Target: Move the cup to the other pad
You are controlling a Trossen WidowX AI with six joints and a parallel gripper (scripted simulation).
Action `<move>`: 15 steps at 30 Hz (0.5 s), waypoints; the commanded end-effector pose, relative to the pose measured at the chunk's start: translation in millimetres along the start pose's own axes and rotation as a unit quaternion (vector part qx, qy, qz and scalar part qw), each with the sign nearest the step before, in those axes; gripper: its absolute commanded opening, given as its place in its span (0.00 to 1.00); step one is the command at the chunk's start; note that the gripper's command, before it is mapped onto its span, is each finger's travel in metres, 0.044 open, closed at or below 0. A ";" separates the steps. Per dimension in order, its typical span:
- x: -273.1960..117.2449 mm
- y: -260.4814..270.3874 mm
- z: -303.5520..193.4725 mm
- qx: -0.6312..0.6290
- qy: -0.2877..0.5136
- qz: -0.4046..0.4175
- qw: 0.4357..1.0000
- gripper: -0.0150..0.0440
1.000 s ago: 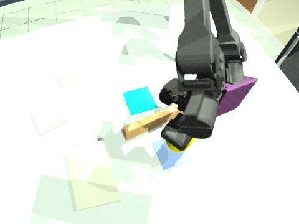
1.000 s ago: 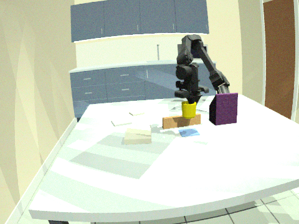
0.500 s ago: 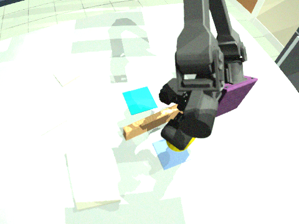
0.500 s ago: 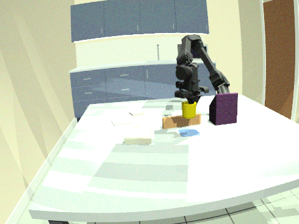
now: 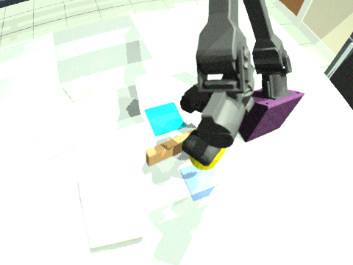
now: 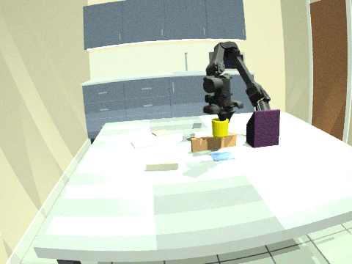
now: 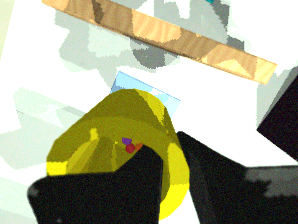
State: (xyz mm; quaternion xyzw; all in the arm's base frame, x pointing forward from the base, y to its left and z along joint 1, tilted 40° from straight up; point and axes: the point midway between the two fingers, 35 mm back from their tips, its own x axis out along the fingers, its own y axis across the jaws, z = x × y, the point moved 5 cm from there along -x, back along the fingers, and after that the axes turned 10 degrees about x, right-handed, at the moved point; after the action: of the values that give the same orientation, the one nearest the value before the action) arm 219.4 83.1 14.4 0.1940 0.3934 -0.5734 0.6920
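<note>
The yellow cup (image 5: 205,166) (image 6: 220,128) (image 7: 125,105) is held in the air, its base about level with the top of the wooden bar in the exterior view. My gripper (image 6: 225,118) (image 7: 169,137) is shut on the cup's wall, one finger inside and one outside. Purple, red and orange marbles (image 7: 130,148) show inside the cup; the finger hides part of the inside. The light blue pad (image 5: 198,180) (image 6: 221,157) (image 7: 129,81) lies on the table on the near side of the bar. The cyan pad (image 5: 163,118) lies on the bar's other side.
A wooden bar (image 5: 156,157) (image 6: 199,144) (image 7: 155,27) stands between the two pads. A purple block (image 5: 270,118) (image 6: 264,128) (image 7: 285,120) stands under the arm's base. Pale slabs lie farther off, the largest (image 5: 110,217) (image 6: 162,166) near the front.
</note>
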 end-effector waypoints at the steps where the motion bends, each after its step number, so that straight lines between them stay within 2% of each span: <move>1: -1.2 -2.9 10.7 0.000 -0.001 0.002 1.000 0.25; 15: -1.5 -9.4 39.6 0.000 -0.001 0.002 1.000 0.25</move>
State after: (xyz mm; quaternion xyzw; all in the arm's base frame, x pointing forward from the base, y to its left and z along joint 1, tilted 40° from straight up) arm 223.0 59.7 34.7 0.1947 0.3930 -0.5735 0.6919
